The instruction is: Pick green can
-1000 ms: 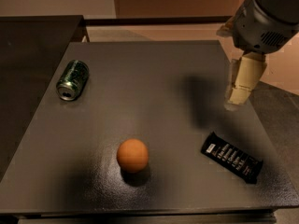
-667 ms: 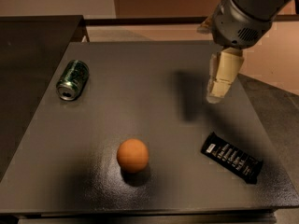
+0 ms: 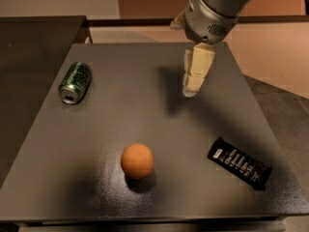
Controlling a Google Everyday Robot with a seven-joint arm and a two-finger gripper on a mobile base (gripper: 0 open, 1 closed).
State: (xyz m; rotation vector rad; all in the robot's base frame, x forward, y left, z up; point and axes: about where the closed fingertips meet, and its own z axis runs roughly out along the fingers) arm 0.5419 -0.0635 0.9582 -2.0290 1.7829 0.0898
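The green can (image 3: 75, 81) lies on its side at the left of the dark table (image 3: 145, 105), its silver open end toward the front. My gripper (image 3: 192, 88) hangs from the grey arm over the table's upper right part, well to the right of the can and apart from it. It holds nothing that I can see.
An orange ball (image 3: 137, 161) sits near the front middle of the table. A flat black snack bar wrapper (image 3: 239, 163) lies at the front right. A dark counter (image 3: 29, 42) adjoins on the left.
The gripper and arm have moved left across the table, toward the middle. The can, ball and wrapper have not moved.
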